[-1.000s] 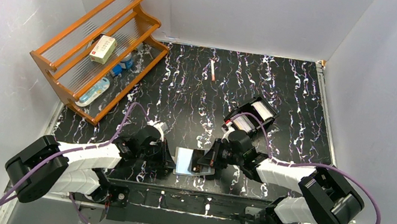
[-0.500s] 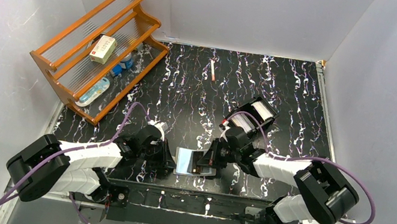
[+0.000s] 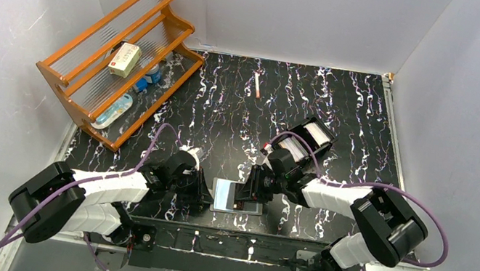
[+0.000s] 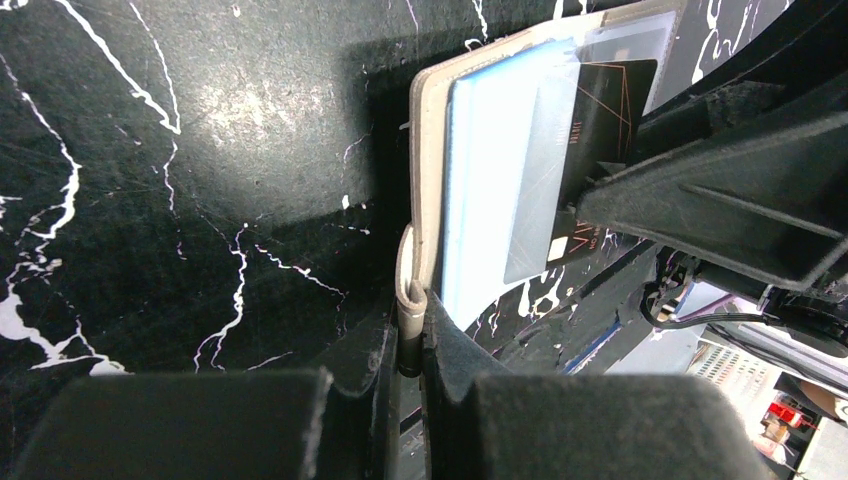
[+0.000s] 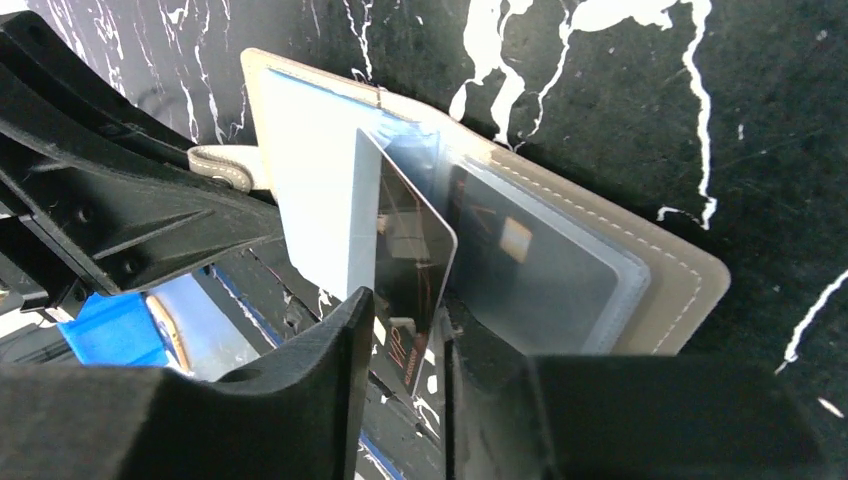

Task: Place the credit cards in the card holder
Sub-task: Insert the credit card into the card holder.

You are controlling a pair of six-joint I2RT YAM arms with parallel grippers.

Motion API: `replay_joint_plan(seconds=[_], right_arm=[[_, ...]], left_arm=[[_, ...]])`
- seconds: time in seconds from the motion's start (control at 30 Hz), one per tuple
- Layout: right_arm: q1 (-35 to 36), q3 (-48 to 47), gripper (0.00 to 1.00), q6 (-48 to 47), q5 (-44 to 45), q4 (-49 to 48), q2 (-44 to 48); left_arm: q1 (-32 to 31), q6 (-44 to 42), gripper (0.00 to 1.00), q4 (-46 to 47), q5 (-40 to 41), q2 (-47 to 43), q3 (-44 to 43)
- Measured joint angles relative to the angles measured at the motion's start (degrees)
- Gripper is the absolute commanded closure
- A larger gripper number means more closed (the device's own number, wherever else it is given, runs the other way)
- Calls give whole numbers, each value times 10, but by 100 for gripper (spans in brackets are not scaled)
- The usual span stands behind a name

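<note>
Obs: right end effector (image 5: 410, 330) is letting go of a dark credit card (image 5: 415, 240). The card's leading edge sits in among the clear pockets (image 5: 540, 260) of the card holder (image 5: 670, 285); I cannot tell how deep. The left end effector (image 4: 410, 345) is pinched on the holder's strap tab (image 4: 408, 285). The holder lies open on the worktop (image 3: 344, 109), between the arms at the near edge. My read: the pocket lies leftward of the right end effector, so I push along that line, toward the left arm.
</note>
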State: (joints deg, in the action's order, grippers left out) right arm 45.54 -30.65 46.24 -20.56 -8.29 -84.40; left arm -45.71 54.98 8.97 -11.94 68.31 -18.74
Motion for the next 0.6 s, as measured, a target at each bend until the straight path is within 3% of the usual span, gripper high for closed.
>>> replay_joint_plan(seconds=[0.17, 0.6], right_arm=[[6, -14, 47, -8, 28, 48, 25], [13, -41, 34, -14, 93, 134, 60]], left_arm=[[0, 0, 100, -1, 2, -1, 0], [0, -4, 100, -18, 11, -5, -6]])
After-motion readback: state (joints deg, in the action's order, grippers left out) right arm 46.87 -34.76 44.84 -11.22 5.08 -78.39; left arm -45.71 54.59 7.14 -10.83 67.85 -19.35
